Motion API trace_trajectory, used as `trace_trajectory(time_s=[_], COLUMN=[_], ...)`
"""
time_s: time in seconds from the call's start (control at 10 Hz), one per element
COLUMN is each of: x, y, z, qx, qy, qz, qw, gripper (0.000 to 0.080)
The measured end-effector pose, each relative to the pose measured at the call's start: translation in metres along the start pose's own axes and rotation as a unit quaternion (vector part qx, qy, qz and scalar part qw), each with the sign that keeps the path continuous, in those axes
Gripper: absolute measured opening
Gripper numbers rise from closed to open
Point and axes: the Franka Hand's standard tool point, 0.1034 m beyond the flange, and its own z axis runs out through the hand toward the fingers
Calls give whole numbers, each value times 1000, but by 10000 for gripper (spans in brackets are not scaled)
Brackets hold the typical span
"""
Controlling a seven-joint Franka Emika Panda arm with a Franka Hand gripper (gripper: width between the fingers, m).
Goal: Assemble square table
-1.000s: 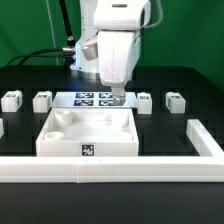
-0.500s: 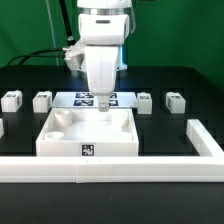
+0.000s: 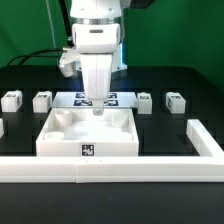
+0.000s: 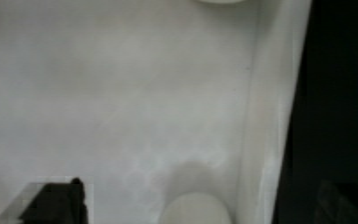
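Hanging with jaws apart, the gripper (image 3: pixel 97 108) sits above the square table (image 3: pixel 112 143).

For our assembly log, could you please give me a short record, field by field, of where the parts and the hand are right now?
hand: open, empty, pointing down over the far side of the table top
table top: rim up, mid black table, tag on near wall
legs: four loose, two either side of the marker board; none fitted
marker board: flat behind the table top
rail: along the near edge and the exterior view's right
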Motion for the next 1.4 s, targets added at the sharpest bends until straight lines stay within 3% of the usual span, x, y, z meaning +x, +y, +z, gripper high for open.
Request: trace_trajectory(time_s=[0.2,0.4,0.6,0.9,1.0,1.1,1.4], x=[2,2,3,2,2,2,2], y=[-9,-16,-17,-18,-18,-18,-18], z=[13,27,29,30,30,30,30], qx=[-15,-12,-10,-10,-10,-10,-10], qy=[3,7,7,7,7,7,7], qz=[-11,-9,-6,-6,-6,-5,-4], qw=[1000,1000,1000,1000,1000,1000,1000], gripper=[650,650,650,248,248,76,57])
